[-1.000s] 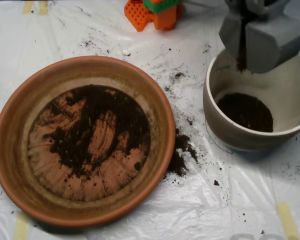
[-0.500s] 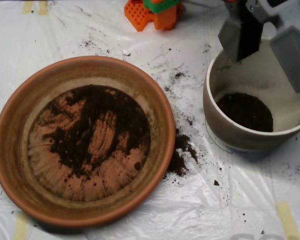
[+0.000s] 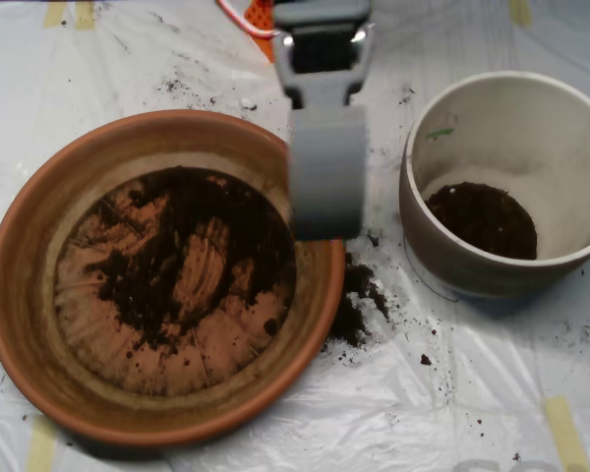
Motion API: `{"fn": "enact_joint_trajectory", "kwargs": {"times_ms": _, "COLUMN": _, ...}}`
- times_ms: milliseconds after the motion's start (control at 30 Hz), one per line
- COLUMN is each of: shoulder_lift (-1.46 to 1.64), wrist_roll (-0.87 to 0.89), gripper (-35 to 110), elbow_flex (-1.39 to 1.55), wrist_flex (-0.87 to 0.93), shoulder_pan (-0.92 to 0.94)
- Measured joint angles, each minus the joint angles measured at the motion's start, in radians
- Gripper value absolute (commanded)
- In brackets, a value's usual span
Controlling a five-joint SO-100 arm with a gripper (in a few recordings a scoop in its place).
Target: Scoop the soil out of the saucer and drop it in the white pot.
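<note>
the scoop (image 3: 326,182) hangs over the saucer's (image 3: 39,324) right rim; its open-or-closed state can't be told. soil (image 3: 192,251) covers the saucer's base, more in the pot (image 3: 452,261).

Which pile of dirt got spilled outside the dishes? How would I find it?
Find the big orange saucer on the left. Follow its rim round to the right side, facing the white pot. The spilled soil is the dark heap on the plastic sheet there, inside neither dish.

— Under it all? White plastic sheet (image 3: 492,393), crinkled, taped at the edges.
— Resting there? Saucer (image 3: 39,334), white pot (image 3: 442,261), spilled soil (image 3: 354,305) between, scattered crumbs.
</note>
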Motion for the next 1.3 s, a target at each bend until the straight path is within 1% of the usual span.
{"fn": "enact_joint_trajectory", "kwargs": {"times_ms": 167, "shoulder_lift": 0.055, "wrist_roll": -0.023, "gripper": 47, "elbow_flex": 0.224, "wrist_flex": -0.101, "shoulder_pan": 0.181}}
{"fn": "enact_joint_trajectory", "kwargs": {"times_ms": 333, "shoulder_lift": 0.057, "wrist_roll": -0.015, "gripper": 49, "elbow_flex": 0.379, "wrist_flex": -0.198, "shoulder_pan": 0.311}}
{"fn": "enact_joint_trajectory", "kwargs": {"times_ms": 500, "shoulder_lift": -0.058, "wrist_roll": 0.002, "gripper": 52, "elbow_flex": 0.445, "wrist_flex": -0.267, "shoulder_pan": 0.405}}
{"fn": "enact_joint_trajectory", "kwargs": {"times_ms": 633, "shoulder_lift": -0.152, "wrist_roll": 0.002, "gripper": 58, "elbow_flex": 0.449, "wrist_flex": -0.302, "shoulder_pan": 0.442}}
{"fn": "enact_joint_trajectory", "kwargs": {"times_ms": 833, "shoulder_lift": -0.227, "wrist_roll": -0.006, "gripper": 63, "elbow_flex": 0.446, "wrist_flex": -0.305, "shoulder_pan": 0.440}}
{"fn": "enact_joint_trajectory", "kwargs": {"times_ms": 967, "shoulder_lift": -0.302, "wrist_roll": -0.006, "gripper": 63, "elbow_flex": 0.397, "wrist_flex": -0.255, "shoulder_pan": 0.439}}
{"fn": "enact_joint_trajectory", "kwargs": {"times_ms": 1300, "shoulder_lift": -0.520, "wrist_roll": -0.006, "gripper": 62, "elbow_flex": 0.144, "wrist_flex": -0.152, "shoulder_pan": 0.443}}
